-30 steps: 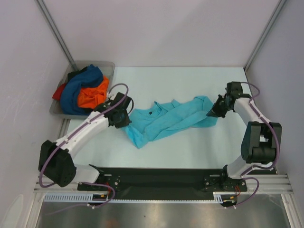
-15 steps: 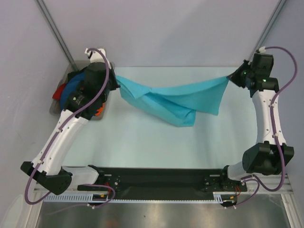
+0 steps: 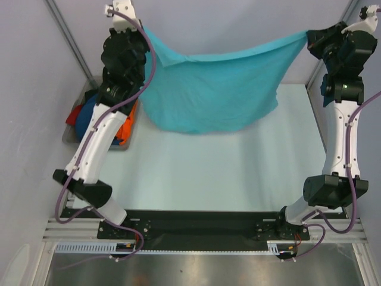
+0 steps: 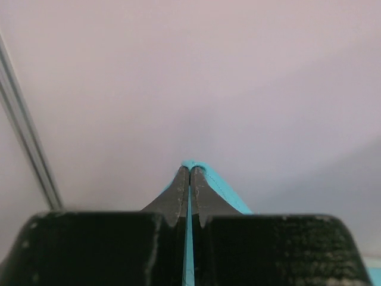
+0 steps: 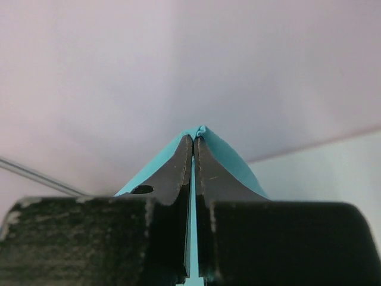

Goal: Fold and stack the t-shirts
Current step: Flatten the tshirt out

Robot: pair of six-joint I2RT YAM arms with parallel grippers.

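Observation:
The turquoise t-shirt (image 3: 217, 89) hangs spread in the air between both arms, high above the table. My left gripper (image 3: 141, 31) is shut on its left top corner; the cloth (image 4: 217, 185) shows pinched between the fingertips. My right gripper (image 3: 308, 36) is shut on the right top corner, cloth (image 5: 223, 154) wrapped over the tips. The lower hem sags near the table's far part. A dark blue shirt (image 3: 88, 113), an orange shirt (image 3: 126, 122) and a red shirt (image 3: 72, 114) lie heaped in the grey tray (image 3: 70, 138) at the left, partly hidden by the left arm.
The pale table (image 3: 208, 173) lies below the hanging shirt. White walls close in at the back and both sides, with metal posts (image 3: 65, 36) at the corners. The black base rail (image 3: 202, 223) runs along the near edge.
Both arms have risen high and apart, lifting the turquoise shirt off the table. It went from a crumpled strip to a spread sheet hanging between the grippers.

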